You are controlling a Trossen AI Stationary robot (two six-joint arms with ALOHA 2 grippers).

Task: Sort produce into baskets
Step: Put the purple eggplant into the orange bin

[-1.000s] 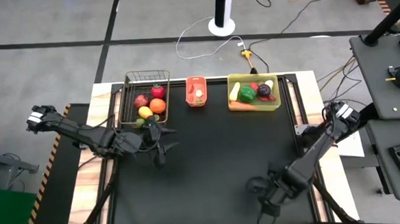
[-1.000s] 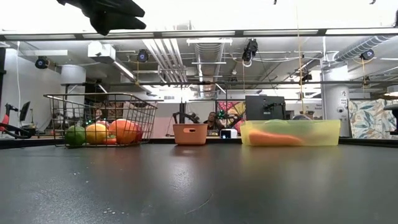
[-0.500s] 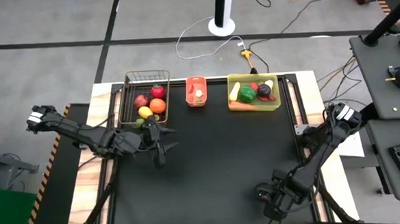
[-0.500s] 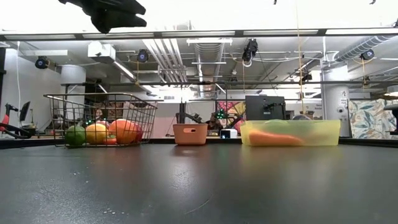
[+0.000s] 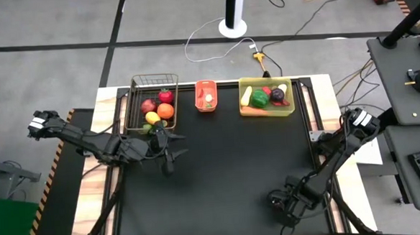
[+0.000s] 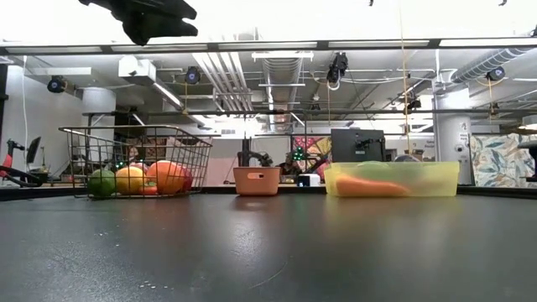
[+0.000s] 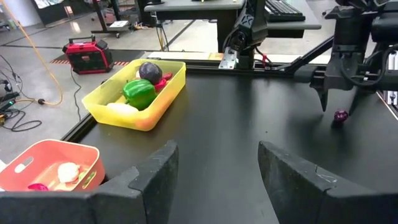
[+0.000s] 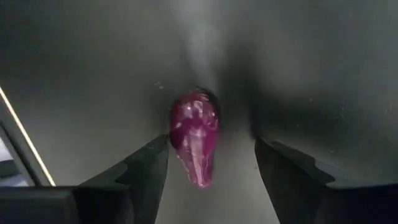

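A small purple eggplant (image 8: pixel 194 137) lies on the black table near its near right corner; it also shows in the left wrist view (image 7: pixel 340 116). My right gripper (image 8: pixel 210 142) is open and points down over it, one finger on each side, one of them close to it. In the high view my right gripper (image 5: pixel 285 206) hides it. My left gripper (image 5: pixel 167 148) is open and empty, above the table just in front of the wire basket (image 5: pixel 151 102), which holds apples, an orange and a lemon. The orange basket (image 5: pixel 206 95) and the yellow-green bin (image 5: pixel 266 97) stand at the far edge.
The yellow-green bin holds a green pepper (image 7: pixel 138 92), a dark eggplant (image 7: pixel 149 71), a carrot (image 6: pixel 369 186) and others. The orange basket (image 7: pixel 50 168) holds small pieces. A wide stretch of black table (image 5: pixel 227 160) lies between the arms.
My right gripper has shifted a little toward the table's right edge, staying low near the near edge. My left arm has kept still.
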